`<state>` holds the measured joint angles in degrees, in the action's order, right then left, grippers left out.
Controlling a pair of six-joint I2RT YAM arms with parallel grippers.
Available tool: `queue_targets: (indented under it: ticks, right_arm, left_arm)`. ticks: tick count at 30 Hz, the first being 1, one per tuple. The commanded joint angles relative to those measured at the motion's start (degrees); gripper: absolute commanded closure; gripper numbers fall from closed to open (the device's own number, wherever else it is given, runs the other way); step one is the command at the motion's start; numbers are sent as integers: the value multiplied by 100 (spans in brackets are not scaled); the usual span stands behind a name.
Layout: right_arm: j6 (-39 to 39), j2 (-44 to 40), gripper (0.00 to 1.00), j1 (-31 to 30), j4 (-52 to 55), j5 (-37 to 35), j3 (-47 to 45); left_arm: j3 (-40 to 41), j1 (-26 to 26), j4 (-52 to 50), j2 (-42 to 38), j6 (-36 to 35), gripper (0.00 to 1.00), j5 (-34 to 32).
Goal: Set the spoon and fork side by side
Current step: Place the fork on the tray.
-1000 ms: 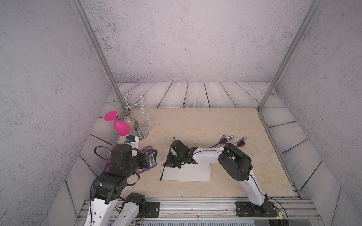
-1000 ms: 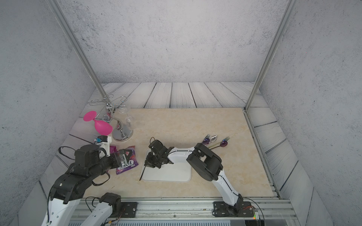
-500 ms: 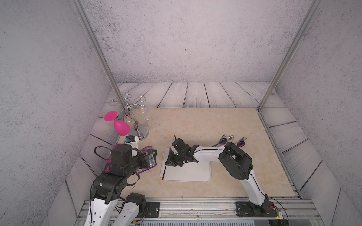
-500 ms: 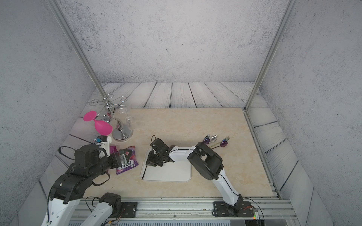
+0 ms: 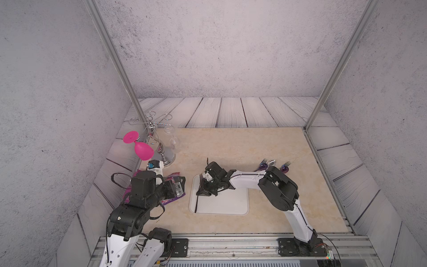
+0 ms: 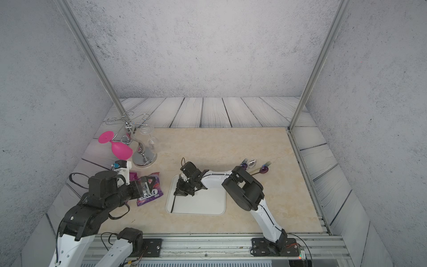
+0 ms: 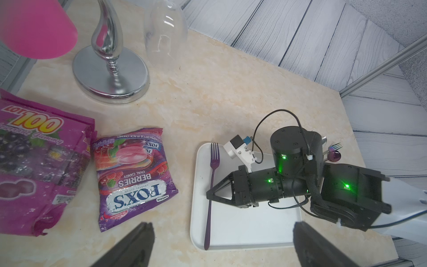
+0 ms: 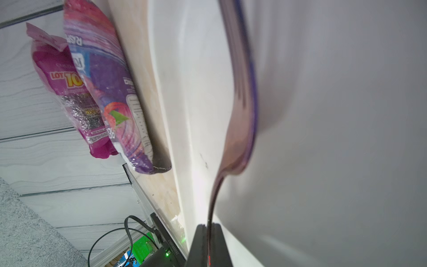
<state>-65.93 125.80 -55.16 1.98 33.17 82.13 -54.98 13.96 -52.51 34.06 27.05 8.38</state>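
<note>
right gripper [image 7: 209, 193] clamped on the thin handle of the purple fork [image 7: 209, 212], crosswise at its fingertips, along the white tray's [image 7: 254, 222] edge, probably to leave room alongside for a spoon. purple spoon [image 5: 262, 166] well behind that wrist, off the tray, untouched. left gripper [image 5: 181, 185] spread wide, empty, above the fox's candy bag [image 7: 129, 175], seemingly parked clear.

Beige tabletop [image 5: 231, 148] carries white tray [image 5: 231, 203] under right gripper [image 5: 199, 193], candy bags [image 7: 129, 175] ahead of it, silver stand base [image 5: 167, 157] farther off, loose cutlery [image 5: 272, 163] behind.
</note>
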Motion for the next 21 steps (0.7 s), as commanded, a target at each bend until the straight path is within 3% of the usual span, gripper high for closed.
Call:
queue_targets:
  ticks: [1, 7, 15, 21]
  right_arm:
    - [92, 129, 91, 4, 253, 134, 106]
    - [201, -33, 68, 14, 604, -96, 126]
    - [428, -518, 58, 29, 1074, -669, 13]
    - [614, -337, 55, 188, 1168, -755, 257]
  left_arm:
    - [66, 19, 88, -12, 2, 1, 7]
    - [69, 19, 96, 6, -4, 1, 31]
    - [67, 19, 94, 48, -33, 1, 56]
    - [51, 19, 118, 87, -42, 1, 84]
